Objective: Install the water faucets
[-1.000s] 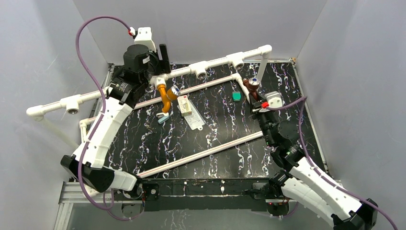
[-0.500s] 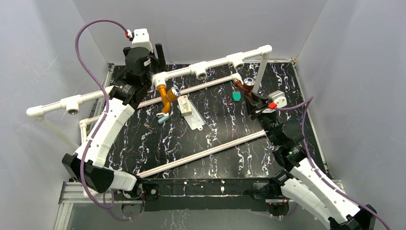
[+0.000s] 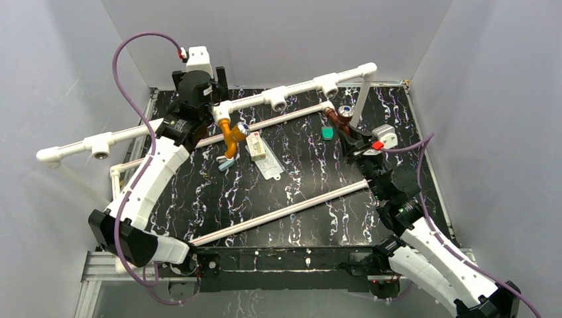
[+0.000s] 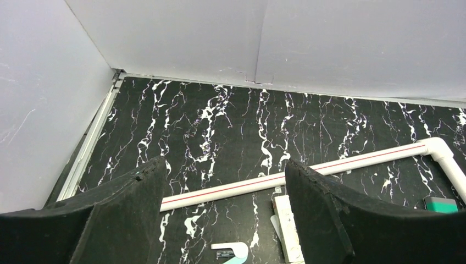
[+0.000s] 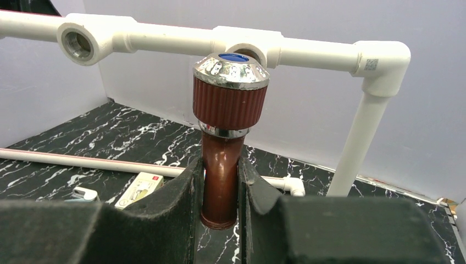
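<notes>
The orange-yellow faucet [image 3: 230, 136] with a silvery knob hangs spout-down, its top end in a white pipe tee socket [image 3: 222, 109]. My left gripper [image 3: 219, 79] is open and empty just behind that tee; the left wrist view shows its jaws wide apart [image 4: 220, 187] over the table, with the faucet out of that view. My right gripper [image 3: 351, 137] is shut on the dark reddish-brown faucet [image 3: 340, 118]. The right wrist view shows its jaws [image 5: 220, 165] clamped on the faucet's stem [image 5: 221, 181], knob up, just below the white pipe's tee socket [image 5: 248, 48].
A raised white pipe frame [image 3: 301, 86] spans the back, with open tee sockets [image 3: 278, 101] [image 3: 101, 151]. Pipes joined by elbows lie on the black table. A green flat piece [image 3: 327, 133], a white box [image 3: 256, 146], a flat label [image 3: 270, 167] and a small white piece [image 3: 225, 164] lie mid-table.
My right gripper has turned and carried the brown faucet a little left and back, toward the raised pipe. My left gripper has drawn back from the orange faucet's tee.
</notes>
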### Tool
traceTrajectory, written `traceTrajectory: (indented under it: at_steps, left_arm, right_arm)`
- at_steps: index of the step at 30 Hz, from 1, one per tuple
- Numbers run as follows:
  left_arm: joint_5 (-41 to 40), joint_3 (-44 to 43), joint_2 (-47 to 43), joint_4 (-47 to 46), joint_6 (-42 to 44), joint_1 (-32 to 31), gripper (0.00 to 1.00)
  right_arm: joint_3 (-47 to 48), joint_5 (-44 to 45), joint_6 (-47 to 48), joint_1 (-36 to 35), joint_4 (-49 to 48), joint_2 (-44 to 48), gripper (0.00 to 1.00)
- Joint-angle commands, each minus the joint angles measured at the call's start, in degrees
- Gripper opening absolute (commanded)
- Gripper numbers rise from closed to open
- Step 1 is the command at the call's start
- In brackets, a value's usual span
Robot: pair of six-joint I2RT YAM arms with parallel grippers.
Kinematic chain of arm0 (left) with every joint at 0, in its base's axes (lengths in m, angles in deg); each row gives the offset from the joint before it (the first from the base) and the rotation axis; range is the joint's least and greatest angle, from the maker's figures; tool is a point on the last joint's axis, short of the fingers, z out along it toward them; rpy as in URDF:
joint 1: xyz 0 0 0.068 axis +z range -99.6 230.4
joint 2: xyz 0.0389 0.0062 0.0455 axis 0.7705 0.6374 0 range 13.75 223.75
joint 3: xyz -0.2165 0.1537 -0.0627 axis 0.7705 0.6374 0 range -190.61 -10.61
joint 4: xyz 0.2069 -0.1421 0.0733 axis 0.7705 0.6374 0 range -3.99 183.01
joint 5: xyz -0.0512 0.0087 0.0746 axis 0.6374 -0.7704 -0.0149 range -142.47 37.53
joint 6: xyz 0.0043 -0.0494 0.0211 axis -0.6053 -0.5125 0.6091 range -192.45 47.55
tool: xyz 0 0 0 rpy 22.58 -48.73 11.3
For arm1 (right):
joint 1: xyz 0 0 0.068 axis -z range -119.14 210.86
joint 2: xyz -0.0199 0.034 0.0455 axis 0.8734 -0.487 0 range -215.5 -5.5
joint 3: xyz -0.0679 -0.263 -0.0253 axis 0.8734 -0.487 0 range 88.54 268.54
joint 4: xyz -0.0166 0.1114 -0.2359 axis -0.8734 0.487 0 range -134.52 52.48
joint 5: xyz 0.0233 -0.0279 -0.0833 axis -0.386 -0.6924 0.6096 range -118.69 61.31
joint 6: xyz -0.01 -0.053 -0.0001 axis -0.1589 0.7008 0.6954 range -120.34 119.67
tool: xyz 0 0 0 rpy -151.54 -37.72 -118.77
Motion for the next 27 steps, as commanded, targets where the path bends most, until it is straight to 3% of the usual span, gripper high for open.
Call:
traceTrajectory:
  at_steps: [1, 27]
  left_arm:
    - [-1.58, 5.5, 0.47, 6.8, 0.55, -0.38, 0.77]
    - [-1.07, 10.2, -0.04, 5.94, 0.9, -0.4, 0.77]
  right_arm:
    - [3.19, 1.41, 1.63, 0.16, -6.98, 0.12, 0.01]
    - [5.35, 2.35, 12.35, 0.16, -12.41, -4.27, 0.01]
